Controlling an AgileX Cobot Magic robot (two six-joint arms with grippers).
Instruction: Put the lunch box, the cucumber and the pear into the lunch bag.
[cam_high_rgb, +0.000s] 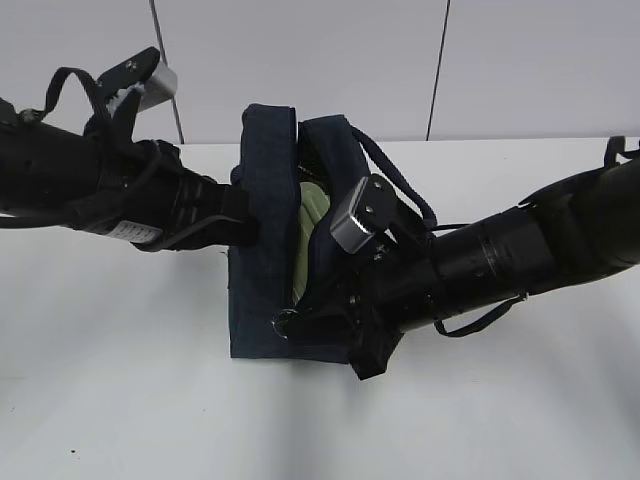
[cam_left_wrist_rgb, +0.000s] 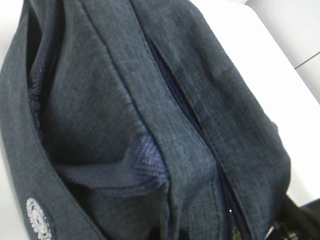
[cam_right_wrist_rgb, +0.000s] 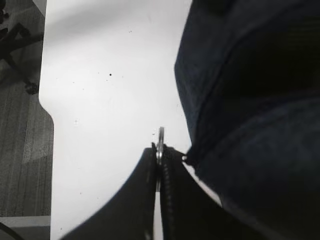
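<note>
Exterior view: bag (cam_high_rgb: 262, 250) stood mid-table, gaping, lunch box (cam_high_rgb: 312, 215) inside; left gripper (cam_high_rgb: 238, 215) was clamped on its side wall. Right gripper (cam_right_wrist_rgb: 159, 152) pinched the ring pull (cam_right_wrist_rgb: 161, 137). Hard tugging could slip the ring or topple the bag.

Both arms (cam_high_rgb: 90, 185) matte black w/ ribbed cylindrical segments, looped black cables, a silver-grey boxy wrist cam (cam_high_rgb: 362, 212) on each, white label strip (cam_high_rgb: 135, 232) on left arm's underside; right claw (cam_right_wrist_rgb: 159, 155) has two flat black fingers (cam_right_wrist_rgb: 175, 190), inner faces finely ridged.
</note>
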